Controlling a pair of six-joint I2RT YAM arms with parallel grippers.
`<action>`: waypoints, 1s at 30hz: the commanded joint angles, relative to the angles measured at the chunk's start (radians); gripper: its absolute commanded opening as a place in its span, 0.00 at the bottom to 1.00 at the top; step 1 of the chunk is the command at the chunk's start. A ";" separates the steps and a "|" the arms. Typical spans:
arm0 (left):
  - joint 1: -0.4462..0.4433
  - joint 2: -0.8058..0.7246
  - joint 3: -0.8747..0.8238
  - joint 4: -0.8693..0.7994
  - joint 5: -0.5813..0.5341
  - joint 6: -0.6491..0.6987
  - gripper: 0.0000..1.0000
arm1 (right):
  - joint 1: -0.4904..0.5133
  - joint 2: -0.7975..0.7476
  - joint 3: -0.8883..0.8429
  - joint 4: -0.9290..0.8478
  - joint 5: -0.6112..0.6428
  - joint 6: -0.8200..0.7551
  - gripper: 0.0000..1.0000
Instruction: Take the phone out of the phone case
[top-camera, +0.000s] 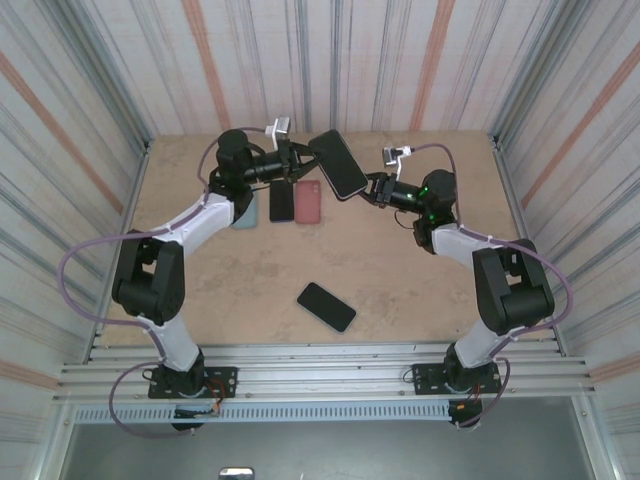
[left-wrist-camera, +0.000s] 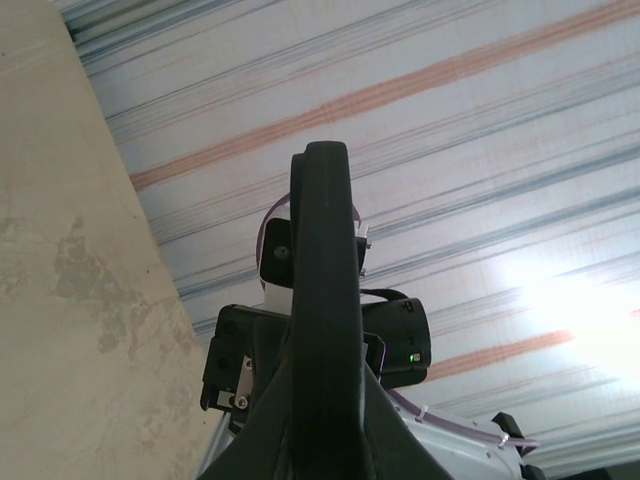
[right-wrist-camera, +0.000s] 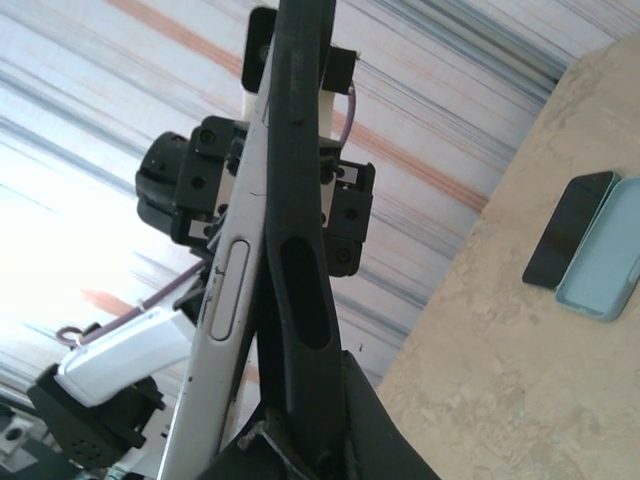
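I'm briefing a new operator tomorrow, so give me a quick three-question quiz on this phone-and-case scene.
1. True or false: the black cased phone lies flat on the tan wooden table.
2. Left gripper and right gripper: which is shut on that phone? A) left only B) right only C) both
3. How many flat items lie on the table?
Key: 1. False, it is held up off the table. 2. C. 3. Four: pale teal case, dark phone, pink case, black phone nearer the arm bases.
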 joint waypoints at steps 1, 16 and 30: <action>-0.008 0.025 -0.011 0.023 -0.060 -0.006 0.16 | 0.028 0.011 -0.006 0.135 0.008 0.079 0.08; 0.000 0.017 -0.021 -0.054 -0.082 0.032 0.55 | 0.033 0.061 0.003 0.174 0.042 0.135 0.02; -0.018 -0.212 -0.198 -0.231 -0.338 0.121 0.75 | 0.022 0.076 -0.005 0.184 0.226 0.084 0.03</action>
